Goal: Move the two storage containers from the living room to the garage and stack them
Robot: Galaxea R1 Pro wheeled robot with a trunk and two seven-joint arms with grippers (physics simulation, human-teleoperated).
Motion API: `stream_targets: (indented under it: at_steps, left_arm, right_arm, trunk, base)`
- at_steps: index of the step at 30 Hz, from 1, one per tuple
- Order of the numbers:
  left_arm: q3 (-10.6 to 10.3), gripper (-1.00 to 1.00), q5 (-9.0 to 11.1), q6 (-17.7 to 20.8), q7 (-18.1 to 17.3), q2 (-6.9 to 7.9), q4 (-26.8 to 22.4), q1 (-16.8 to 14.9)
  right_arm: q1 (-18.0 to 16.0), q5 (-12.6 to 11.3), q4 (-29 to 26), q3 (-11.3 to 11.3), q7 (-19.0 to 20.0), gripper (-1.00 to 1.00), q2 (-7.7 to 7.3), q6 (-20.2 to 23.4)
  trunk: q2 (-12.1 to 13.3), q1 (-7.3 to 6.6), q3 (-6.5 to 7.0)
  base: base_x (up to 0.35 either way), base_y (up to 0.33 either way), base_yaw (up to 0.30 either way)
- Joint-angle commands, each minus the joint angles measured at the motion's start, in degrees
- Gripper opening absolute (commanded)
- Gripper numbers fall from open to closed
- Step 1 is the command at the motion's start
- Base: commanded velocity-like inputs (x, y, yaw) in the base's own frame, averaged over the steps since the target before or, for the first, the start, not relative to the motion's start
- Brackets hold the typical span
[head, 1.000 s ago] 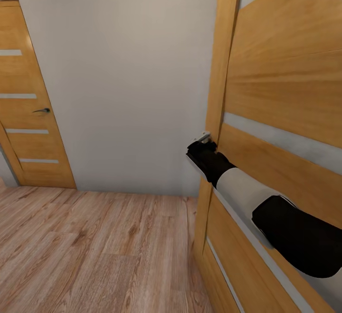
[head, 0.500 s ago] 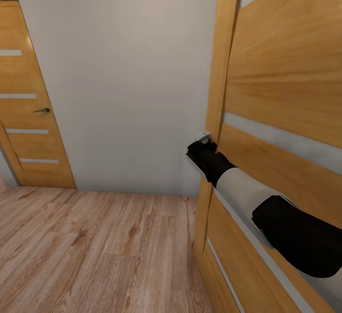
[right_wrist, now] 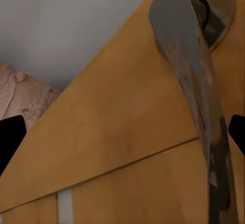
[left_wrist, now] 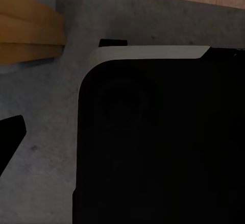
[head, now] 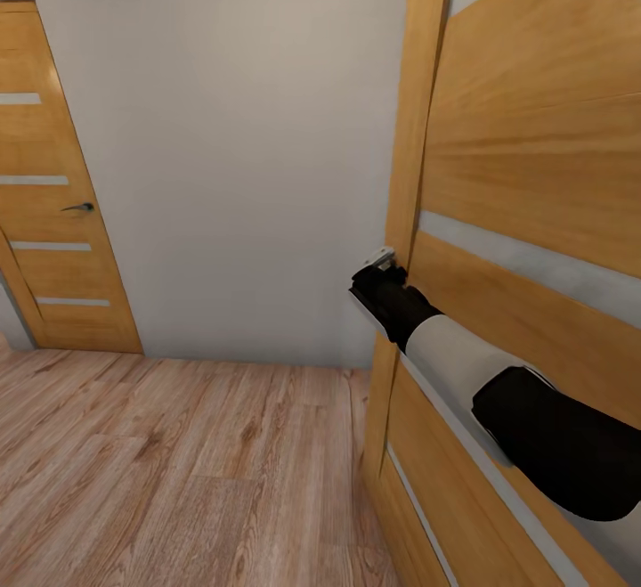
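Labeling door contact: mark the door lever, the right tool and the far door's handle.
door lever (right_wrist: 196,89): right wrist view, middle of its metal arm.
right tool (head: 381,268): head view, tip against the near door's edge.
far door's handle (head: 80,207): head view, dark lever.

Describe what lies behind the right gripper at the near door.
Behind the right gripper is the door's wooden face and its metal lever handle, between the open fingertips. What lies beyond the door is hidden.

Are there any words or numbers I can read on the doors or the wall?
None: there is no writing to read. The near wooden door has only pale strips and a metal handle, the far door has the same strips, and the grey wall is bare.
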Motion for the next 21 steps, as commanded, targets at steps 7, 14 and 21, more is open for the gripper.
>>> stream_targets:
  at_steps: [7,14,21]
  left_arm:
    - [0.07,1.0,0.38,-0.15,-0.14,0.01,0.01,-0.02]
    - [0.08,1.0,0.37,-0.15,-0.12,0.01,0.01,-0.02]
    - [0.05,1.0,0.4,-0.15,-0.13,0.01,0.01,-0.02]
  right_arm:
    - [-0.08,-0.57,0.78,0.41,-0.49,1.0,0.0,0.18]
    - [-0.08,-0.67,3.08,0.35,-0.5,1.0,-1.2,-0.9]
    - [-0.08,-0.8,3.34,0.35,-0.5,1.0,-4.63,-1.09]
  trunk:
    - [-0.03,0.0,-0.06]
    - [-0.03,0.0,-0.06]
    - [-0.03,0.0,-0.06]
  base:
    - [0.0,0.0,0.0]
    - [0.0,0.0,0.0]
    - [0.0,0.0,0.0]
